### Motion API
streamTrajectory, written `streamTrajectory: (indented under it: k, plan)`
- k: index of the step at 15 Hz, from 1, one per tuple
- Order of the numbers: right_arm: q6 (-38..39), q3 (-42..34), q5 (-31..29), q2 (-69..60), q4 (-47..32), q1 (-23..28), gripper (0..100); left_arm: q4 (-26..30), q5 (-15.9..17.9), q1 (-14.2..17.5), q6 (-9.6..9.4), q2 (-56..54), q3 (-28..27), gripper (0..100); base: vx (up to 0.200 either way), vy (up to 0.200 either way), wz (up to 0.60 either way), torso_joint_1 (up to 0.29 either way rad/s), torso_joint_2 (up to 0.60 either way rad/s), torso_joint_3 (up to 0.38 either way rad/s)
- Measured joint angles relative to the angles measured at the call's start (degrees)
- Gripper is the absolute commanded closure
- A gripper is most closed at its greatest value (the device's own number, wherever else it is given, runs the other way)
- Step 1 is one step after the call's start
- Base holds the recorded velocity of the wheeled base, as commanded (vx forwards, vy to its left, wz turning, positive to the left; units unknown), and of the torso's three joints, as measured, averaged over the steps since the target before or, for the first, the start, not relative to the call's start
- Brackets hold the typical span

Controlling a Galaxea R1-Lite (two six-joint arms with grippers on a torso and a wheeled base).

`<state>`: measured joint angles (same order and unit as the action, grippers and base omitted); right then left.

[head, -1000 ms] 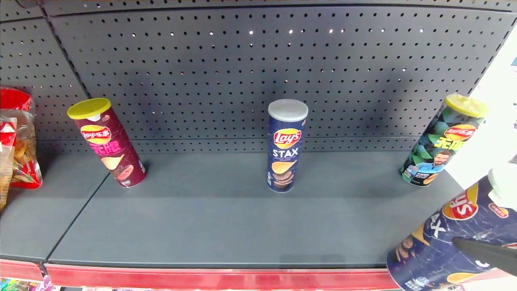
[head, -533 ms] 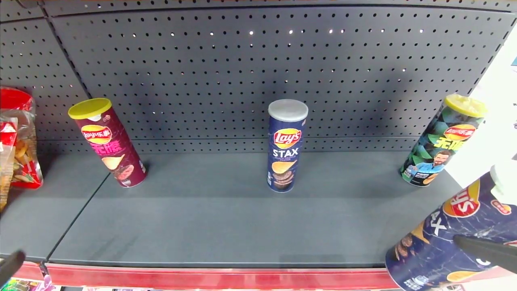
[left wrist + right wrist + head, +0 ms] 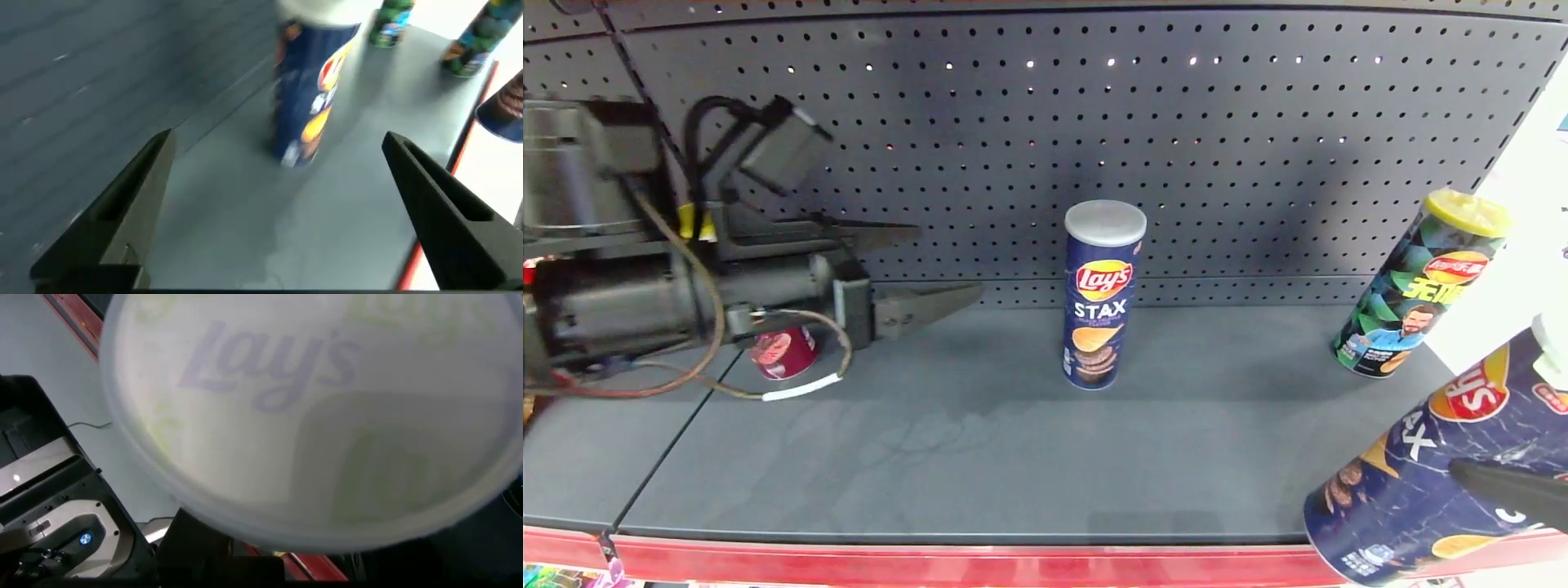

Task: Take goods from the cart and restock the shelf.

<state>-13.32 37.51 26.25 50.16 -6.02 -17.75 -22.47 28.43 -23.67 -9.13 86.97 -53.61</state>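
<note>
The left arm is hanging level over the left part of the shelf (image 3: 980,457), cables (image 3: 711,327) looping under it. The left tool (image 3: 947,261) is hovering above the shelf board with its two fingers spread wide apart and nothing between them, pointing toward the middle blue can (image 3: 1098,302). In the left wrist view the left tool (image 3: 279,139) is framing that can (image 3: 315,90) between its open fingers, with a clear gap to it. The right tool (image 3: 1515,482) is sitting at the lower right, clamped on the held blue can (image 3: 1413,482), with one dark finger (image 3: 1511,494) lying across the can's side. This can is tilting, with its base down by the red front edge (image 3: 931,559) at the shelf's right end and its top leaning up and to the right; whether it is touching the edge I cannot tell. Its pale lid (image 3: 310,416) is sitting close before the right wrist camera. The middle blue can is standing upright mid-shelf, near the pegboard (image 3: 1094,122) at the back, closed by a grey lid (image 3: 1105,222). The green can (image 3: 1417,286) is standing at the right end near the back, wearing a yellow lid (image 3: 1466,211). The base of a dark red can (image 3: 783,353) is showing beneath the left arm.
</note>
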Motion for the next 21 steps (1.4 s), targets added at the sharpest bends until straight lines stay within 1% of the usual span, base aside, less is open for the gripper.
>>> streamTrajectory:
  k: [2, 5, 10, 13, 15, 19, 21]
  plan:
    - [0.49, 0.0, 0.0, -0.13, -0.02, 0.02, 100, -1.96, 0.57, -3.04, -0.68, 7.02, -4.44, 0, 0.0, 0.0, 0.0, 0.0, 0.0, 0.0]
    - [2.22, 0.06, -0.2, -0.5, 0.04, 0.11, 100, -2.02, 0.66, -5.05, -1.49, 14.28, -10.76, 0, 0.0, 0.0, 0.0, 0.0, 0.0, 0.0]
    - [2.35, -0.17, -0.17, -1.19, -0.05, 0.15, 100, -1.87, 0.57, -6.97, -2.5, 19.96, -15.43, 0, 0.0, 0.0, 0.0, 0.0, 0.0, 0.0]
    - [2.35, -0.17, -0.17, -1.3, -0.05, 0.2, 100, -1.76, -0.32, -7.78, -2.91, 22.6, -19.37, 0, 0.0, 0.0, 0.0, 0.0, 0.0, 0.0]
    - [2.35, -0.17, -0.17, -1.3, -0.05, 0.2, 100, -1.78, -0.54, -8.02, -4.13, 24.28, -21.38, 0, 0.0, 0.0, 0.0, 0.0, 0.0, 0.0]
    - [2.35, -0.3, -0.26, -1.3, -0.07, 0.2, 100, -1.32, -0.11, -9.18, -3.95, 26.15, -23.43, 0, 0.0, 0.0, 0.0, 0.0, 0.0, 0.0]
    - [2.35, -0.39, -0.2, -1.27, -0.05, 0.2, 100, 0.0, -0.27, -9.89, -3.75, 26.5, -23.98, 0, 0.0, 0.0, 0.0, 0.0, 0.0, 0.0]
